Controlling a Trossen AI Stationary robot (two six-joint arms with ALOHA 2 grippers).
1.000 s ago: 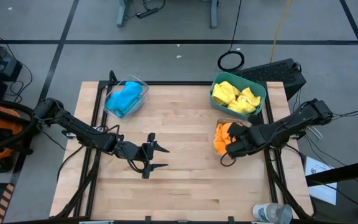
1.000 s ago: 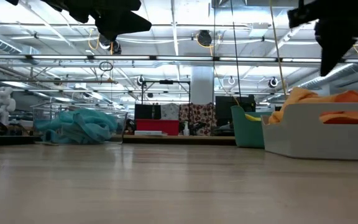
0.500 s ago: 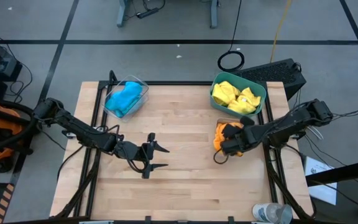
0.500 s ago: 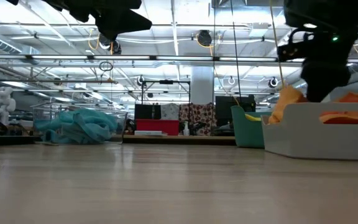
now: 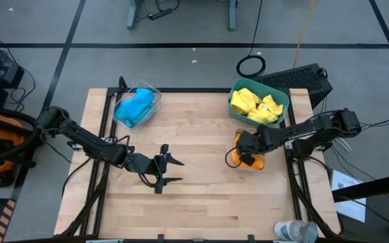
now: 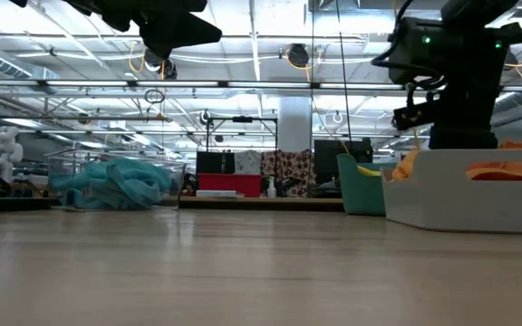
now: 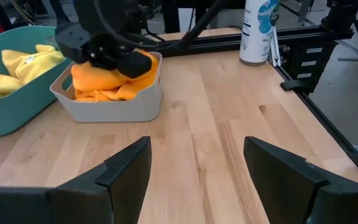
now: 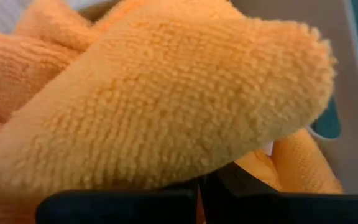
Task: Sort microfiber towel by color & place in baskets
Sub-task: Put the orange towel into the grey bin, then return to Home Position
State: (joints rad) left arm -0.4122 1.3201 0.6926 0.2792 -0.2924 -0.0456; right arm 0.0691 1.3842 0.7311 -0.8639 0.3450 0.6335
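Note:
Two orange microfiber towels point(image 7: 114, 79) fill the small grey basket point(image 7: 114, 111) at the table's right. My right gripper point(image 7: 112, 55) is shut and sits on top of them, pointing steeply down; in its own wrist view orange pile point(image 8: 166, 93) fills the frame. Yellow towels point(image 5: 255, 104) lie in the teal basket point(image 5: 286, 101) at the far right. A blue towel point(image 5: 135, 108) lies in the clear basket point(image 5: 155, 93) at the far left. My left gripper point(image 5: 175, 170) hovers open over the table's middle with nothing between its fingers. My right gripper presses its shut fingers onto the top of the orange towel pile point(image 7: 138, 65) in the grey basket. It comes from above, slanting steeply down. A fold of orange towel point(image 8: 247, 56) bulges up against the fingers. The towels stay inside the basket.
A water bottle point(image 7: 257, 31) stands at the near right corner. Black frame rails point(image 5: 296, 182) run along the table's left and right sides. Bare wood point(image 5: 201, 196) lies between the baskets and the near edge.
My right gripper has sunk, still shut, and shifted a little toward the table's left, down onto the orange towels in the grey basket. The orange hump standing above the basket's rim has been pushed lower.

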